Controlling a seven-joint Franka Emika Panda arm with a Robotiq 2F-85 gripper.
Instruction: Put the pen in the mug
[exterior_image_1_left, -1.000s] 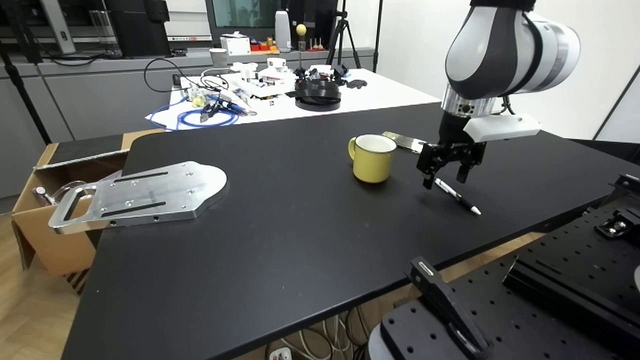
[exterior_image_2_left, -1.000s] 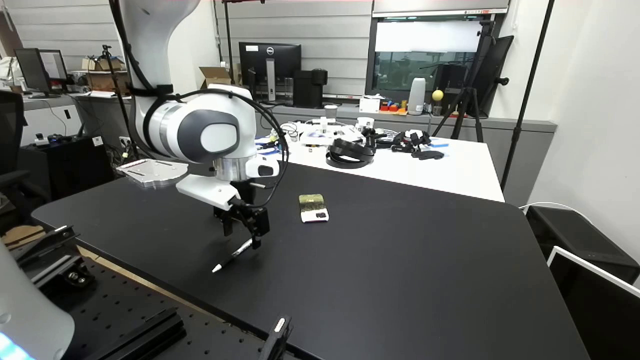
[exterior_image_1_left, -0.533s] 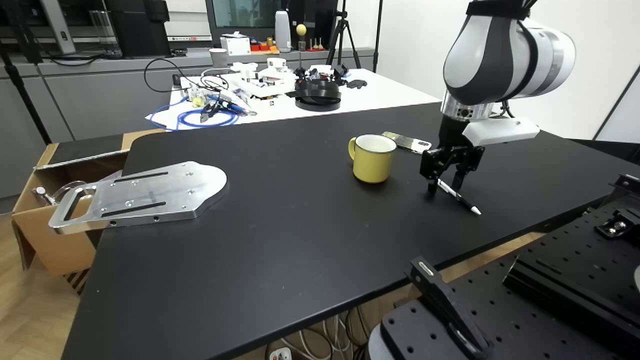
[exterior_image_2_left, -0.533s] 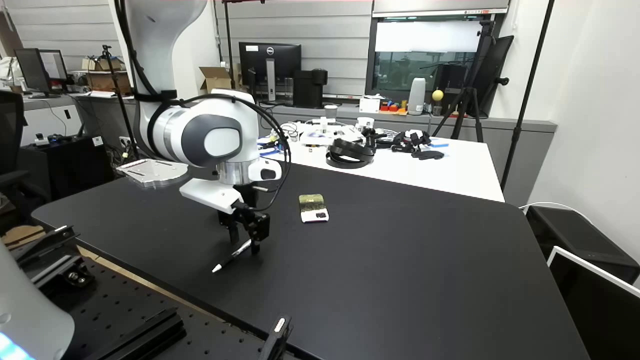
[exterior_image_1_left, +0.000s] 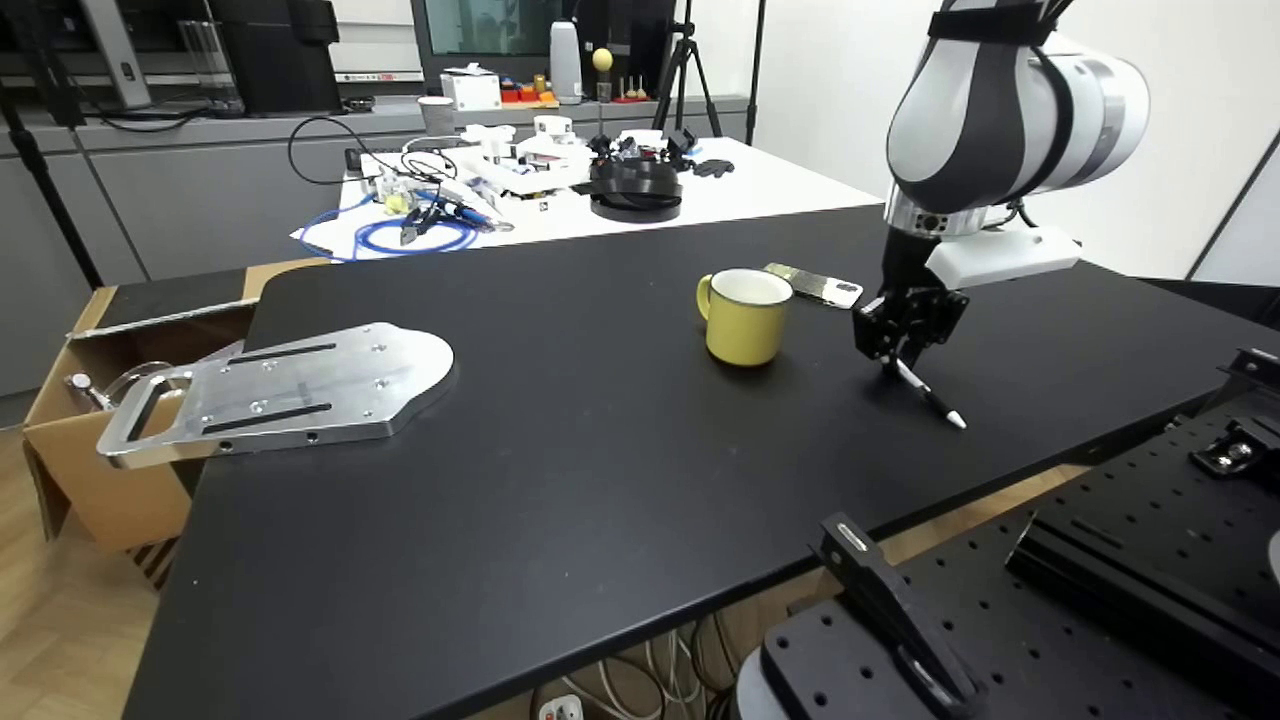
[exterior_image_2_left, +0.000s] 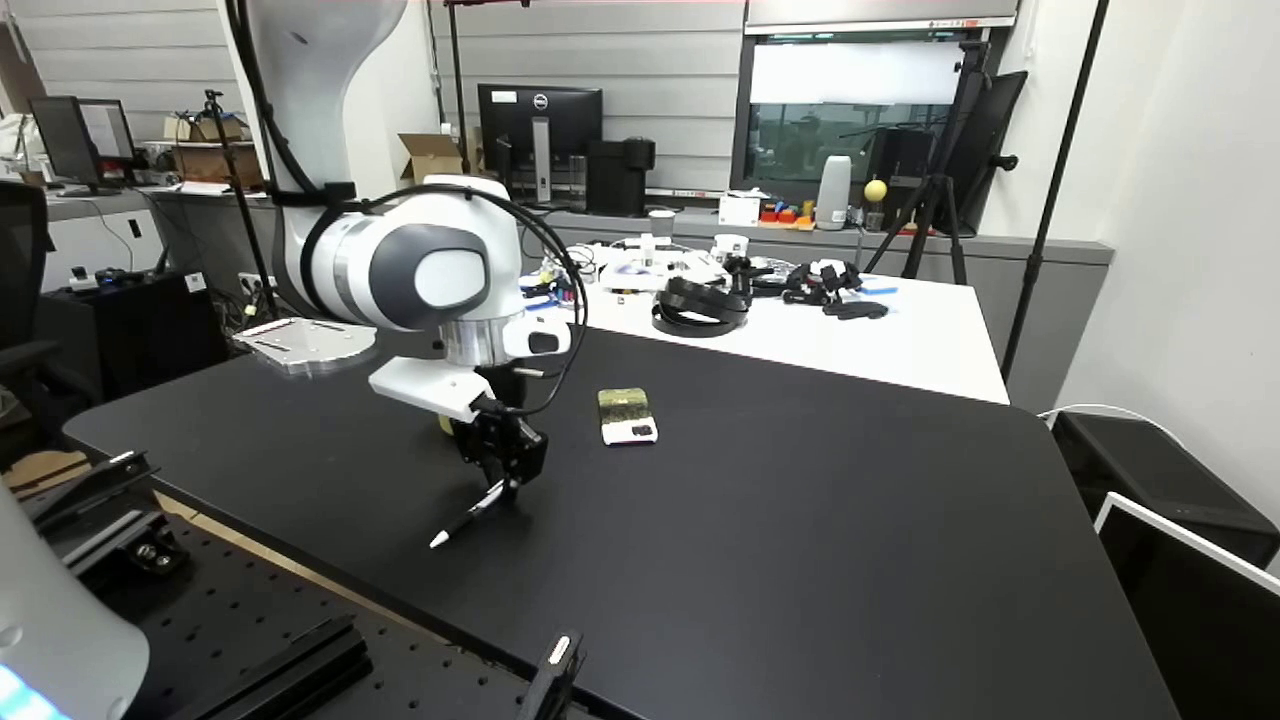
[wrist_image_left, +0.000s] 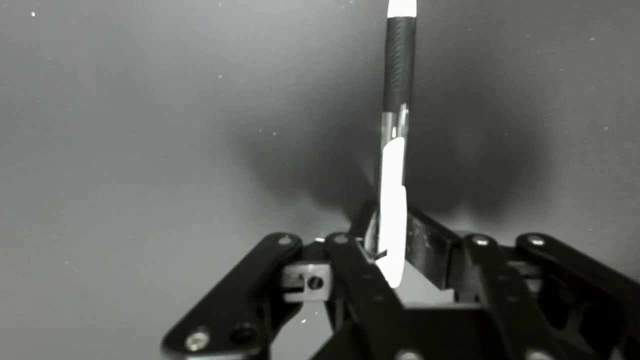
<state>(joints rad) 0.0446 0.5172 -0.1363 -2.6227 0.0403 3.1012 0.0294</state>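
Black-and-white pen (wrist_image_left: 399, 65), which you pinch in your claw (wrist_image_left: 391, 220) by its white barrel, down at the counter (exterior_image_1_left: 560, 480), yellow mug (exterior_image_1_left: 743, 328) standing upright nearby.

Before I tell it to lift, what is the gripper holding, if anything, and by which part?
The gripper holds the pen by its white rear part, behind the black section and opposite the tapered tip.

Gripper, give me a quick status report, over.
Gripper shut on pen. Pen not yet in mug; mug upright. Phone-like slab off to the side, not between pen and mug.
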